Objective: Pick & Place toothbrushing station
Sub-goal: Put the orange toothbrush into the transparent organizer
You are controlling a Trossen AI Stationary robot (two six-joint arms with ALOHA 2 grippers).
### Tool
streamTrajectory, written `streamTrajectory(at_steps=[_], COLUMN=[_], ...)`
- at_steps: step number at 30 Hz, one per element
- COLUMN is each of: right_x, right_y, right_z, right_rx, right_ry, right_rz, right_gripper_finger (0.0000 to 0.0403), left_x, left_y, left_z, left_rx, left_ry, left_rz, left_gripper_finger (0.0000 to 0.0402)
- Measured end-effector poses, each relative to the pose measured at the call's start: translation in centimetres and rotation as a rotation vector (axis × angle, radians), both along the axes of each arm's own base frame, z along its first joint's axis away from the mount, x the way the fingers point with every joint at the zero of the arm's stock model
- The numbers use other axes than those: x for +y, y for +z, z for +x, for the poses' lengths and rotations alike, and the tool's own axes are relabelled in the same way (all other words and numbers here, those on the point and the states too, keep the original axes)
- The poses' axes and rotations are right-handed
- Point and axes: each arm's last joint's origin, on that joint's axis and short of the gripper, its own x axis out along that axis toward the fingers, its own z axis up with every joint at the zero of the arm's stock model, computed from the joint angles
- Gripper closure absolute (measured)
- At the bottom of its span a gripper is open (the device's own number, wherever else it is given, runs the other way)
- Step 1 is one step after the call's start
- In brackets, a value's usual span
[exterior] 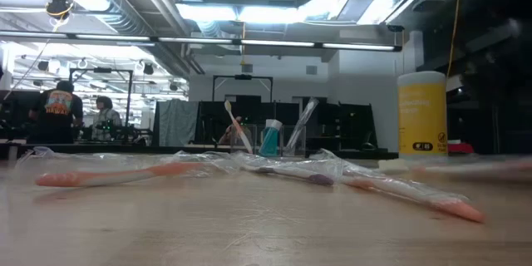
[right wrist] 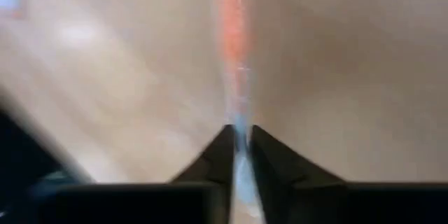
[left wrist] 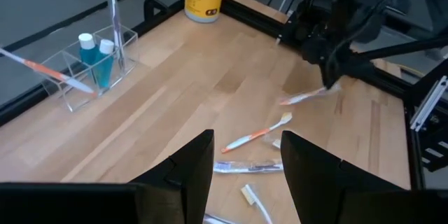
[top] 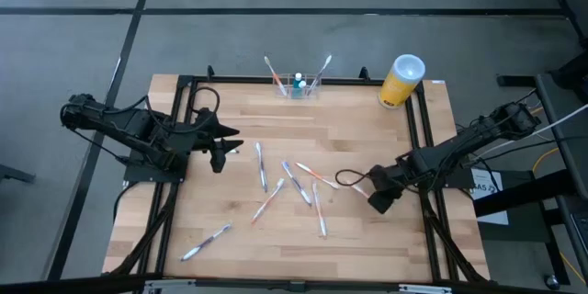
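The toothbrushing station [top: 299, 85] is a small see-through holder at the table's far edge, with two toothbrushes and blue tubes standing in it; it also shows in the left wrist view [left wrist: 94, 66] and the low view [exterior: 274, 140]. Several wrapped toothbrushes [top: 294, 184] lie loose on the middle of the table. My right gripper [right wrist: 240, 134] is low over the table's right half [top: 375, 195], shut on one orange-handled wrapped toothbrush [right wrist: 234, 42]. My left gripper [left wrist: 246, 147] waits open above the table's left side [top: 230, 147]. My right gripper pinches the wrapped toothbrush by its pale end [right wrist: 239, 122] between its two fingertips. The fingers come steeply from above and lie along the brush, whose orange part [left wrist: 308, 96] runs out away from them. Whether it rests on the table, I cannot tell.
A yellow cylinder with a white top [top: 401, 80] stands at the far right corner. Black frame rails [top: 424, 147] run along the table's left and right sides. Bare wood [top: 276, 119] lies between the loose toothbrushes and the holder.
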Motion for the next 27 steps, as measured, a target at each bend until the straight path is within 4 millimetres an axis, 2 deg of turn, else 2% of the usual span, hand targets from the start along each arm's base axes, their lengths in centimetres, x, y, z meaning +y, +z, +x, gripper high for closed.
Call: streamTrajectory(at_steps=[2, 5, 11, 15, 19, 21, 24, 27], right_x=[0.3, 0.6, -0.6, -2.7, -6.1, -7.7, -9.7, -11.0], right_y=[0.6, 2.8, 6.5, 8.7, 10.4, 10.6, 9.4, 8.6], right_z=[0.9, 3.2, 6.5, 8.1, 9.8, 10.6, 12.2, 15.1], right_rx=[-0.069, -0.264, -0.601, -0.849, -1.111, -1.202, -1.250, -1.278], right_ry=[-0.018, -0.108, -0.306, -0.494, -0.678, -0.745, -0.827, -0.799], right_rz=[0.029, 0.106, 0.205, 0.266, 0.305, 0.330, 0.364, 0.419], right_gripper_finger=[0.0389, 0.0393, 0.0399, 0.0401, 0.0401, 0.0402, 0.0402, 0.0402], left_x=[0.0, 0.0, 0.0, 0.0, 0.0, 0.1, 0.1, 0.2], left_y=[0.0, 0.0, 0.0, 0.0, 0.0, 0.0, 0.1, 0.2], left_z=[0.0, 0.0, 0.0, 0.0, 0.0, 0.0, 0.0, 0.0], left_rx=[0.003, 0.010, 0.010, 0.011, 0.008, 0.006, -0.004, -0.018], left_ry=[-0.008, -0.022, -0.020, -0.020, -0.008, 0.004, 0.025, 0.047], left_rz=[0.012, 0.022, 0.024, 0.029, 0.034, 0.040, 0.049, 0.058], left_gripper_finger=[0.0240, 0.0240, 0.0240, 0.0240, 0.0240, 0.0240, 0.0240, 0.0240])
